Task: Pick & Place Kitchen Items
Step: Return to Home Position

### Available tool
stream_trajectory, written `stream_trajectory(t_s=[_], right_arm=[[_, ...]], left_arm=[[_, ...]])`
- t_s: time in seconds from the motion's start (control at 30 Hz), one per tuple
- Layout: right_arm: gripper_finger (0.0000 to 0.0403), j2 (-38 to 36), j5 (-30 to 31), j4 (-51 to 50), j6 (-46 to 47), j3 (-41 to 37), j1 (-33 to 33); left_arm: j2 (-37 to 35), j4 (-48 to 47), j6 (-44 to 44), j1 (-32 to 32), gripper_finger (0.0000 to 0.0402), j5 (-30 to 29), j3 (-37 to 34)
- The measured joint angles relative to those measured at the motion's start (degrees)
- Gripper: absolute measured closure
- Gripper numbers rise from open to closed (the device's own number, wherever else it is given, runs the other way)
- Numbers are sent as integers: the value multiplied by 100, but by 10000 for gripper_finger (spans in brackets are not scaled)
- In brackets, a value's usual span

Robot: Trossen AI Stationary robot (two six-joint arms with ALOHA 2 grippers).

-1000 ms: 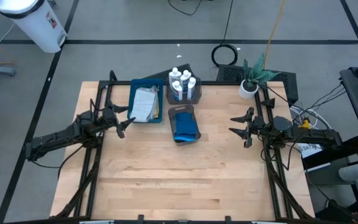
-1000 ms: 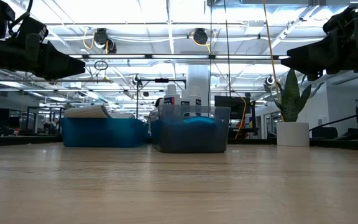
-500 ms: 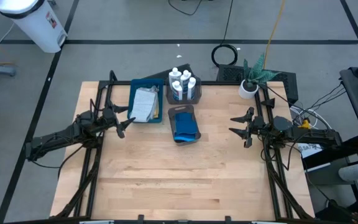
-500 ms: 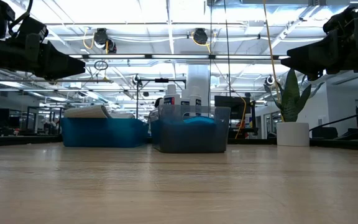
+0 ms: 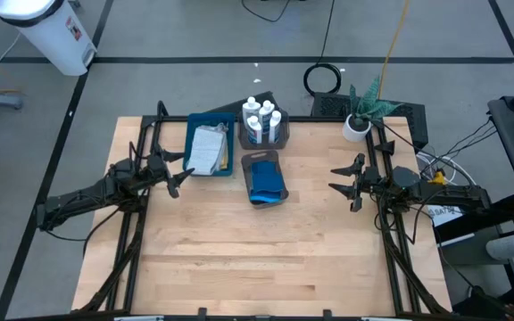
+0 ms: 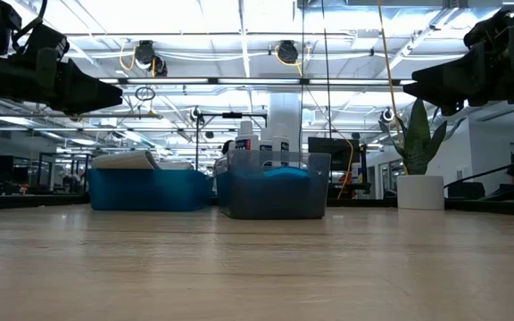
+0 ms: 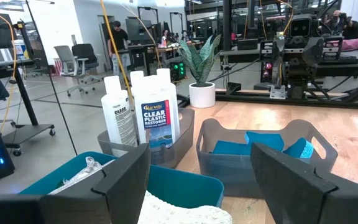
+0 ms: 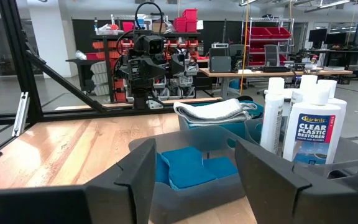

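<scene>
Several small white labelled bottles [image 5: 262, 118] stand upright in a grey bin [image 5: 266, 134] at the table's far side. Blue sponges [image 5: 265, 183] lie in a second grey bin [image 5: 263, 160] nearer the middle. A light grey folded cloth [image 5: 207, 148] lies in the blue tray [image 5: 193, 143]. My left gripper [image 5: 179, 179] is open and empty, hovering just left of the tray. My right gripper [image 5: 346, 184] is open and empty at the table's right side, pointing toward the sponge bin. The bottles [image 7: 143, 115], sponges [image 7: 263, 146] and cloth [image 8: 215, 110] also show in the wrist views.
A small potted plant [image 5: 364, 114] stands at the table's far right corner. The near half of the wooden table [image 5: 266, 259] is bare wood. Black frame rails run along the table's left [image 5: 136, 169] and right [image 5: 386, 169] edges.
</scene>
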Motion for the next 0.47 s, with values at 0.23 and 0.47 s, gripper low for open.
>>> stream_trajectory(t_s=[0.23,0.47], right_arm=[[213,0,-1,0,-1,0,-1],[209,-1,0,0,0,0,-1]], left_arm=[[2,0,1,1,119,2,0],[0,0,-1,0,119,0,0]])
